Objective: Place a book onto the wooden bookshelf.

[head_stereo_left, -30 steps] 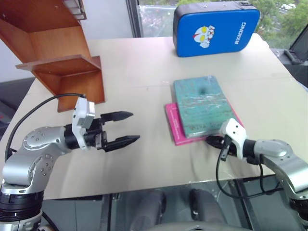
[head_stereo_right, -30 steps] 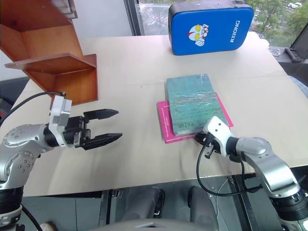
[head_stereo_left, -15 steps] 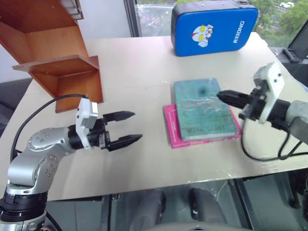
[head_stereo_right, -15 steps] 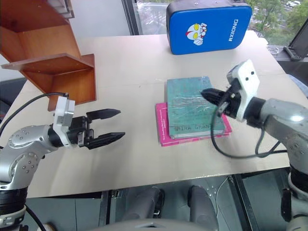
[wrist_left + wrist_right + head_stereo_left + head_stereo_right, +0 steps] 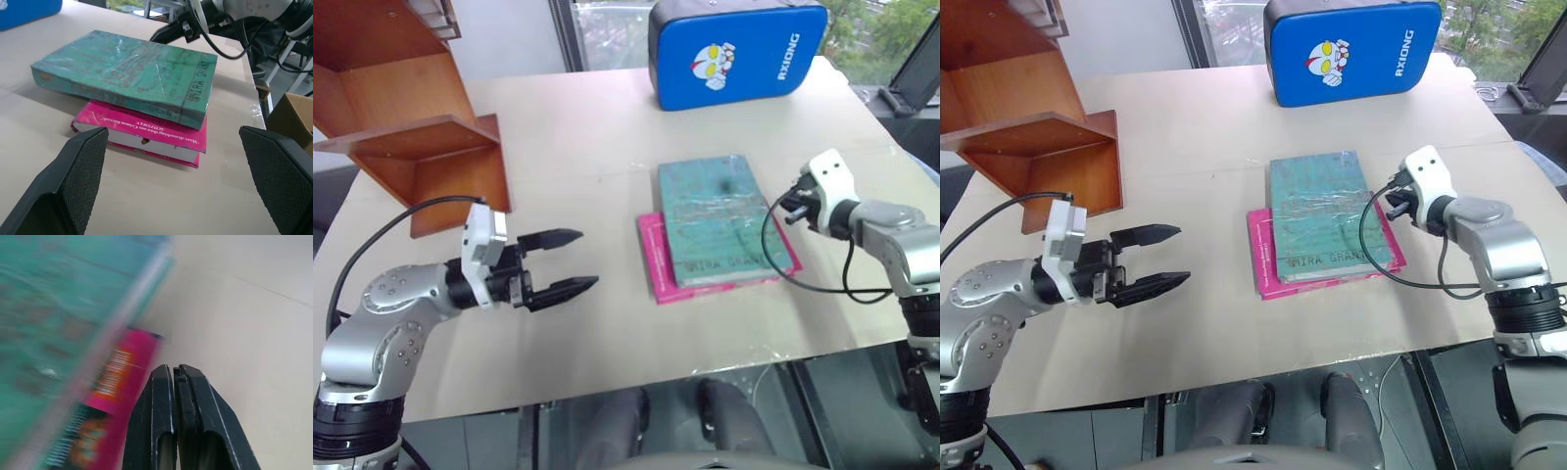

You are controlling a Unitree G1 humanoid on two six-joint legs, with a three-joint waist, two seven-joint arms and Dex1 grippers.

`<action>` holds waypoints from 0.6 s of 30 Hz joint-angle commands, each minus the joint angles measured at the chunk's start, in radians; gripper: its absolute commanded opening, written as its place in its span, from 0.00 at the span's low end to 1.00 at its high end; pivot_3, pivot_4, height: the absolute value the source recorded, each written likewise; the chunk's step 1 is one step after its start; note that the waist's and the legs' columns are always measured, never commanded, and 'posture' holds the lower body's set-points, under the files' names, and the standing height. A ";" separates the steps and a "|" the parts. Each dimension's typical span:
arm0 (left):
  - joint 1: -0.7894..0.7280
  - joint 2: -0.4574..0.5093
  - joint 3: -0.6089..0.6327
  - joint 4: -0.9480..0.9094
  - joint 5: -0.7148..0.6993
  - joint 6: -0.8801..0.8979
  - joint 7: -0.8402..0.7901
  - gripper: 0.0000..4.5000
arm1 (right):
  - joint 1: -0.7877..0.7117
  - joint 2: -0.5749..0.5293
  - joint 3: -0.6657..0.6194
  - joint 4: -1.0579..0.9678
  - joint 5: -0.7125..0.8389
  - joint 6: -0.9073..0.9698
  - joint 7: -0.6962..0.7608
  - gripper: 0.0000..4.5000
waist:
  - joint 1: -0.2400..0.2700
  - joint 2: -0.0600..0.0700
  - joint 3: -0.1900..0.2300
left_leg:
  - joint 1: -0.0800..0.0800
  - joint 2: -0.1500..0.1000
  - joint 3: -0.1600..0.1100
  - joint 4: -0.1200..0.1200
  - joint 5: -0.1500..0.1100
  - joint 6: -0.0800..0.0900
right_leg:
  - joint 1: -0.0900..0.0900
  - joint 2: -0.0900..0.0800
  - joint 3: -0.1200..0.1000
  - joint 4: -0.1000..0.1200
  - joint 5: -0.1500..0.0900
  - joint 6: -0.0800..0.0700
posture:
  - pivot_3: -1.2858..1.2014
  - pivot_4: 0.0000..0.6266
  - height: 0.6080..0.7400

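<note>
The teal-green book (image 5: 713,220) lies flat on a thinner magenta-pink book (image 5: 658,262) at the table's middle right. My right gripper (image 5: 790,207) is shut with nothing in it, beside the stack's right edge, its fingertips (image 5: 176,370) pointing at the pink book's edge. Left of the books, well short of them, my left gripper (image 5: 588,258) is open and empty and points toward the stack. Its wrist view looks at the book (image 5: 132,73) from the spine side. The wooden bookshelf (image 5: 411,127) stands at the table's far left corner.
A blue padded case (image 5: 734,54) stands at the table's far edge behind the books. Bare tabletop (image 5: 587,147) lies between the shelf and the books. The table's front edge runs close below both arms. A cardboard box (image 5: 288,117) sits off the table's front edge.
My right gripper left the stack's near right corner, rose over the book, and now sits farther back at the stack's right edge, still shut. The left arm has not moved.
</note>
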State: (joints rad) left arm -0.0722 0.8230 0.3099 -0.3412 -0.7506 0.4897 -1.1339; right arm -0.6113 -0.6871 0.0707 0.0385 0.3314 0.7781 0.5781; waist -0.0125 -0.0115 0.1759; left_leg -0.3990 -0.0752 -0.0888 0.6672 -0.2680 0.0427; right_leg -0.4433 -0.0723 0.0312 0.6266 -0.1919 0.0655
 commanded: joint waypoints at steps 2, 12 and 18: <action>-0.005 0.014 0.045 -0.016 -0.029 -0.011 -0.015 1.00 | -0.015 0.029 0.007 -0.082 0.009 -0.009 0.047 0.04 | 0.000 0.000 0.000 | 0.000 0.000 0.000 0.000 0.000 0.000 | 0.000 0.000 0.000 0.000 0.000 0.000 | 0.52 0.24 0.97; -0.019 0.003 0.076 0.026 -0.034 -0.006 0.007 1.00 | 0.015 0.125 0.044 -0.185 0.012 -0.005 0.067 0.04 | -0.001 0.000 0.000 | 0.000 0.000 0.000 0.000 0.000 0.000 | -0.001 0.001 0.000 0.001 0.000 0.000 | 0.52 0.24 0.97; -0.012 -0.003 0.102 0.030 -0.068 0.018 0.037 1.00 | 0.028 0.151 0.050 -0.200 -0.007 -0.021 0.066 0.04 | -0.001 0.000 0.000 | 0.000 0.000 0.000 0.000 0.000 0.000 | -0.001 0.001 0.000 0.001 0.000 0.000 | 0.52 0.24 0.97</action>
State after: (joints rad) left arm -0.0792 0.8219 0.3711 -0.3016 -0.7872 0.4988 -1.1115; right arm -0.5931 -0.5362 0.1244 -0.1178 0.3299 0.7793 0.6405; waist -0.0134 -0.0114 0.1758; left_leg -0.3991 -0.0755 -0.0889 0.6673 -0.2680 0.0426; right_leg -0.4442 -0.0711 0.0314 0.6277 -0.1919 0.0654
